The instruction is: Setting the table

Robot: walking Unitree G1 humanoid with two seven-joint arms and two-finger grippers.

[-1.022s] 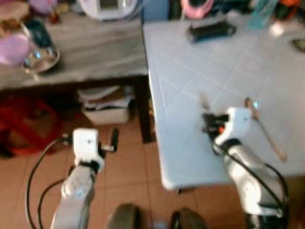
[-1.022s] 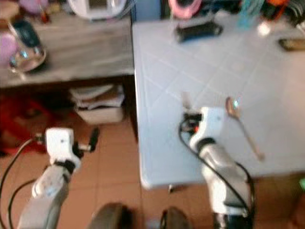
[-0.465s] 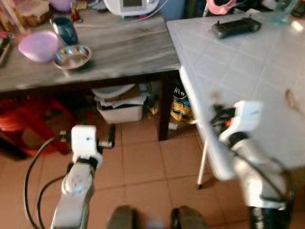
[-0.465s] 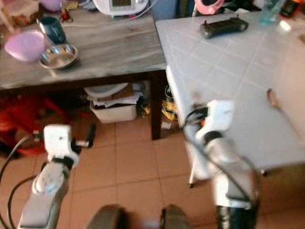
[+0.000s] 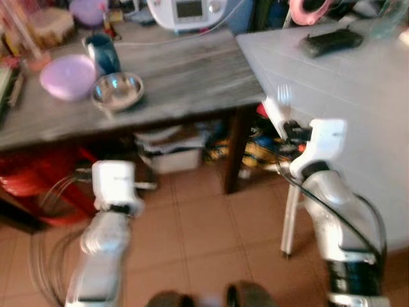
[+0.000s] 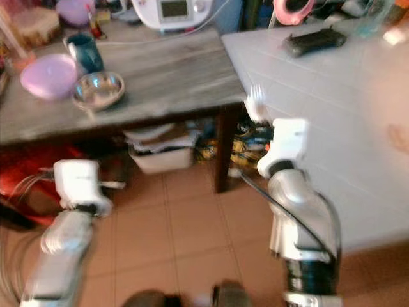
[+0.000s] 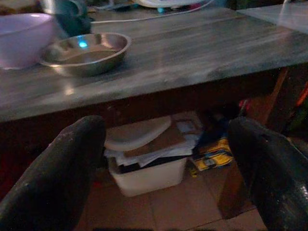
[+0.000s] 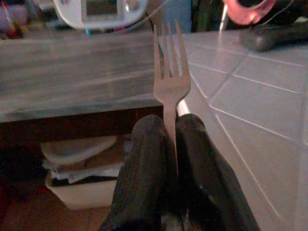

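Note:
My right gripper is shut on a silver fork, tines up and forward, held at the left edge of the white tiled table. In the right wrist view the fork stands between the two black fingers, pointing towards the grey wooden table. My left gripper is open and holds nothing, over the floor in front of the grey table. A steel bowl, a purple bowl and a dark blue mug sit on that table's left part.
A black controller lies on the far side of the white table, and a brown spoon at its right. A white appliance stands at the back of the grey table. Under it are a white box and a red stool.
The camera has swung left, so the grey table takes up more of the picture. The right gripper still holds the fork, now at the white table's left edge instead of over its top.

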